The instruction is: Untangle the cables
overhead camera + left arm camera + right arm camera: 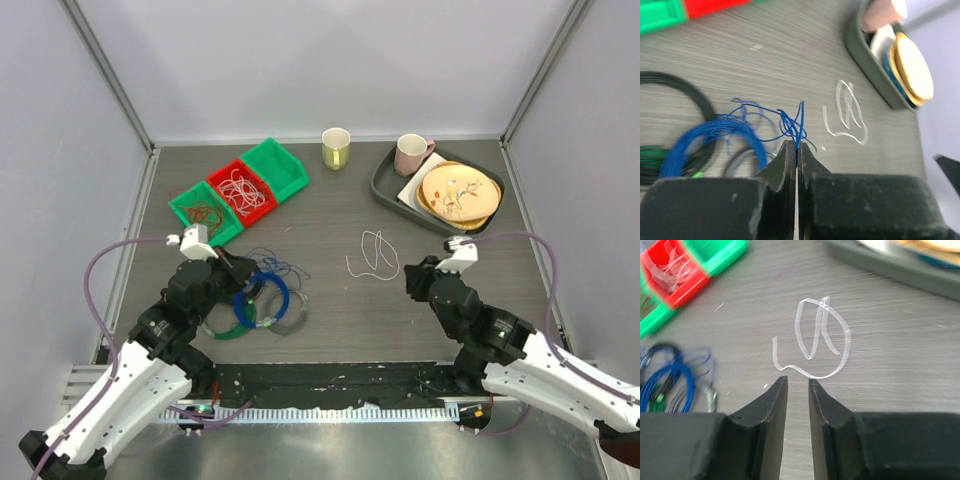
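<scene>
A tangle of cables lies at the left middle of the table: a blue coil (pixel 262 298), a green cable (pixel 225 330), a grey coil (pixel 290 315) and a black loop (pixel 690 97). My left gripper (pixel 243 270) is shut on thin blue wire strands (pixel 790 122) near the blue coil (pixel 705 140); in the left wrist view its tips (pixel 797 147) are closed on them. A loose white cable (pixel 375 252) lies apart at mid table. My right gripper (pixel 415 278) is open a little and empty, its tips (pixel 797 382) well above the table, to the right of the white cable (pixel 815 340).
Three bins stand at the back left: green (pixel 205 210), red (pixel 241 190) with white cable in it, and green (pixel 275 168). A yellow-green cup (pixel 336 148) stands at the back. A dark tray (pixel 385 185) holds a pink mug (pixel 410 154) and plates (pixel 458 192).
</scene>
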`<action>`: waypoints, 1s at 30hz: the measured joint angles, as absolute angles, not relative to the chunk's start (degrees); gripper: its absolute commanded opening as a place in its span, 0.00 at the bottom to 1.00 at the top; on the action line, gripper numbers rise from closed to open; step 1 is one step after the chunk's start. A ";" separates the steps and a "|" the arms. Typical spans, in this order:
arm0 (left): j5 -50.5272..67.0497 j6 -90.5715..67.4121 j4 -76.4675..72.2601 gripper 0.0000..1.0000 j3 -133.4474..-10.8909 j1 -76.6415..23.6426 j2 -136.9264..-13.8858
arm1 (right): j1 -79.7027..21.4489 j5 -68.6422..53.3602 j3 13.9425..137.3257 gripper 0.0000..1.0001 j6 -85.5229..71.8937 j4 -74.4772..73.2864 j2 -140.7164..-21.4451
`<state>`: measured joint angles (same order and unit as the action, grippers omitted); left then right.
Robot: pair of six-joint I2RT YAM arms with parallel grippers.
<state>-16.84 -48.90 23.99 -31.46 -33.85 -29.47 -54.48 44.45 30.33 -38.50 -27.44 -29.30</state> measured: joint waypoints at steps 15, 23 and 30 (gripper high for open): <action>19.70 -47.31 4.62 0.00 -46.59 -33.98 -49.34 | -54.54 13.89 25.80 0.65 -16.56 4.82 -46.41; 25.56 -43.99 2.76 0.00 -48.51 -34.15 -50.09 | -54.54 23.83 23.18 0.84 -15.77 5.21 -35.42; 25.76 -39.79 5.26 0.00 -47.92 -34.15 -51.86 | -54.52 22.52 16.80 0.98 -16.08 9.19 -24.95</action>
